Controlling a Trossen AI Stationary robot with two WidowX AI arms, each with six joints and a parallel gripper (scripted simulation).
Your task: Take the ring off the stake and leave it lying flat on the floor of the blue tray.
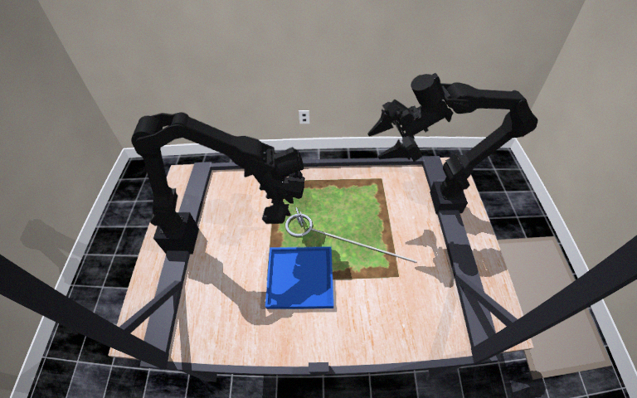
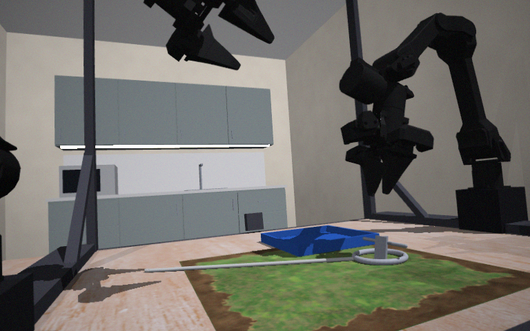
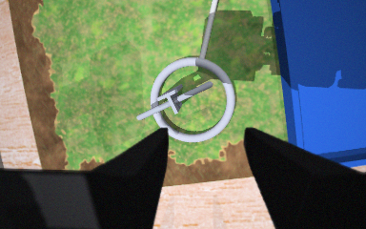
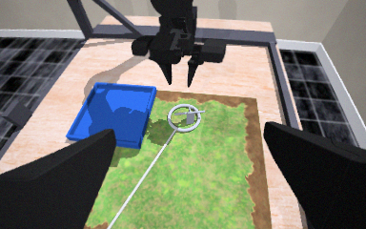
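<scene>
A grey ring [image 1: 299, 225] with a long thin rod lies flat on the green grass mat [image 1: 342, 220], around a short grey stake [image 1: 299, 216] with a cross bar. The blue tray [image 1: 300, 276] sits empty on top of the mat's corner. My left gripper [image 1: 277, 213] hangs above the ring's edge, fingers pointing down, partly narrowed and empty. In the left wrist view its fingers frame the ring [image 3: 193, 100] and stake [image 3: 173, 101], with the tray [image 3: 324, 76] at the right. My right gripper [image 1: 390, 136] is open, empty and high at the far side.
A dark frame [image 1: 441, 196] borders the wooden table top. The ring's rod [image 1: 371, 247] stretches across the mat onto the wood. Black tiled floor surrounds the table.
</scene>
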